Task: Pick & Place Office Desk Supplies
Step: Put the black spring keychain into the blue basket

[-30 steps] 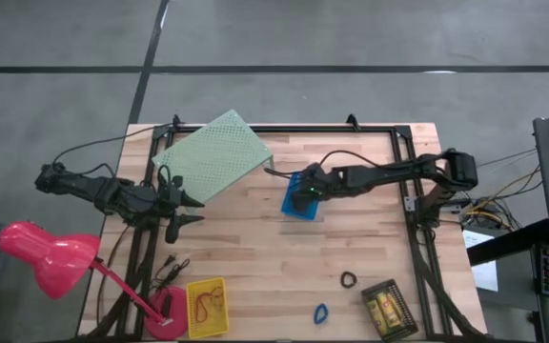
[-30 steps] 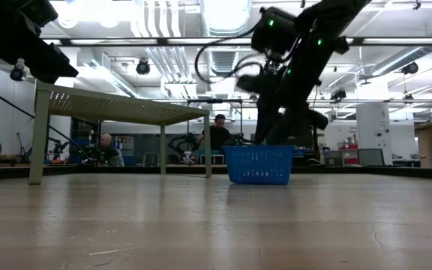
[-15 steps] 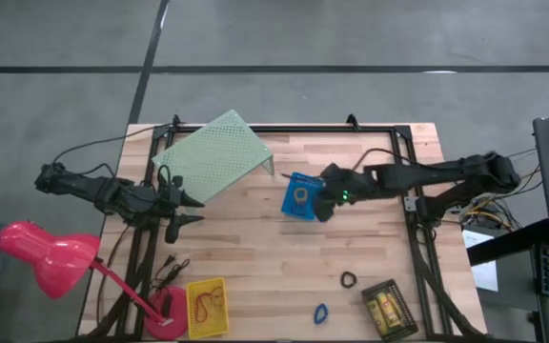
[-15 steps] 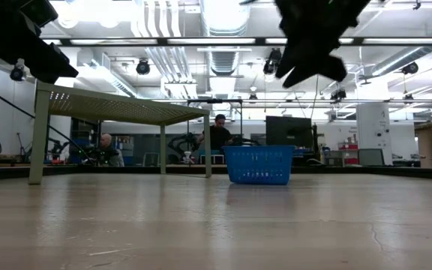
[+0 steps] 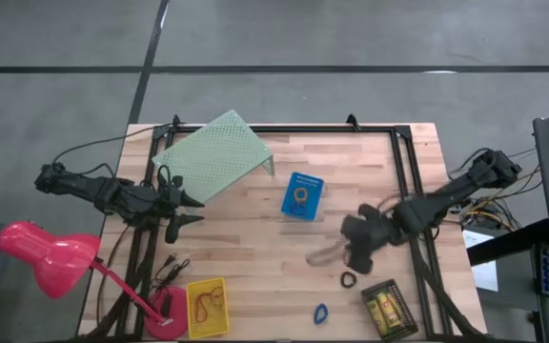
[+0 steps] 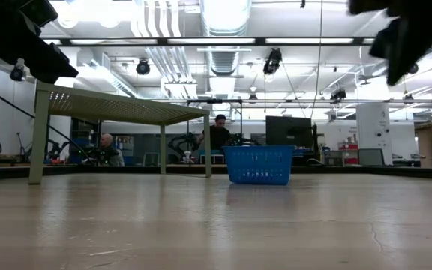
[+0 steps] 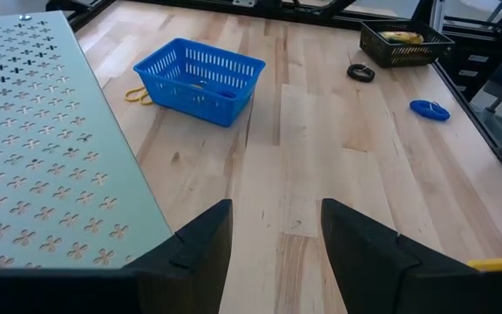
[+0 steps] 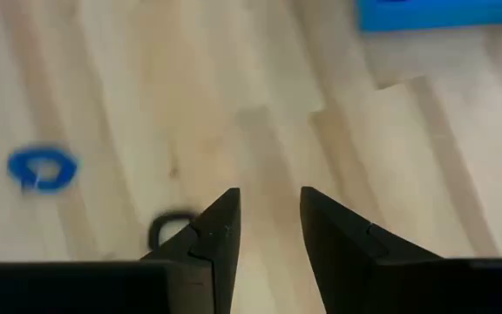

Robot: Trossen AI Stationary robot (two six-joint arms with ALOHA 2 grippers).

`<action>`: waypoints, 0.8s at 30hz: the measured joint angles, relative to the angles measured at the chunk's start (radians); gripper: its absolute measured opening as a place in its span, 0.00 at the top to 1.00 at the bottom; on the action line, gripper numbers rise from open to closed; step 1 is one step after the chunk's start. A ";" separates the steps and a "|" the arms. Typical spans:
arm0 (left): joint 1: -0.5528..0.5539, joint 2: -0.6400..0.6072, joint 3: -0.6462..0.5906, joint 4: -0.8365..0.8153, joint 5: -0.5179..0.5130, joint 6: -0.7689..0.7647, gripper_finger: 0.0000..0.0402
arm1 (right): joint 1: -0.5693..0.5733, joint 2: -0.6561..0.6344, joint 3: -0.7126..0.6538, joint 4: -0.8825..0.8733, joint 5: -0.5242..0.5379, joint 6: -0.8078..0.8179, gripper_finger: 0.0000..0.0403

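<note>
A black ring [image 5: 349,279] and a blue ring [image 5: 320,312] lie flat on the wooden table near its front edge. My right gripper [image 5: 353,255] hovers just above and beyond the black ring [image 8: 171,228]. It points steeply down, open by a narrow gap, with only table between its fingers [image 8: 268,228]. The blue ring [image 8: 42,168] lies farther off. The blue bin [image 5: 302,196] stands mid-table with a pale orange ring in it. My left gripper [image 5: 195,210] waits open at the left, beside the green riser [image 5: 213,155].
A black bin [image 5: 387,307] holding yellow pieces stands at the near right. A yellow bin [image 5: 208,307] with rubber bands and a pink lamp [image 5: 50,255] are at the near left. A rubber band [image 7: 138,94] lies beside the blue bin [image 7: 200,80]. People sit in the room beyond.
My right gripper has risen out of the blue bin and swung toward the table's near right, ending over the black ring. It has rolled on the way. The blue bin has stayed in place.
</note>
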 joint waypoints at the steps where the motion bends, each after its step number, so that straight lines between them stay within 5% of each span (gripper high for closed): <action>1: 0.000 0.000 0.000 0.000 0.000 0.000 0.54 | 0.037 0.004 -0.001 0.000 0.019 0.000 0.72; 12: 0.000 0.000 0.000 0.000 0.000 0.000 0.54 | 0.420 0.084 -0.065 0.062 0.306 0.140 0.72; 24: 0.000 0.000 0.000 0.000 0.000 0.000 0.54 | 0.432 0.296 -0.076 0.136 0.308 0.204 0.67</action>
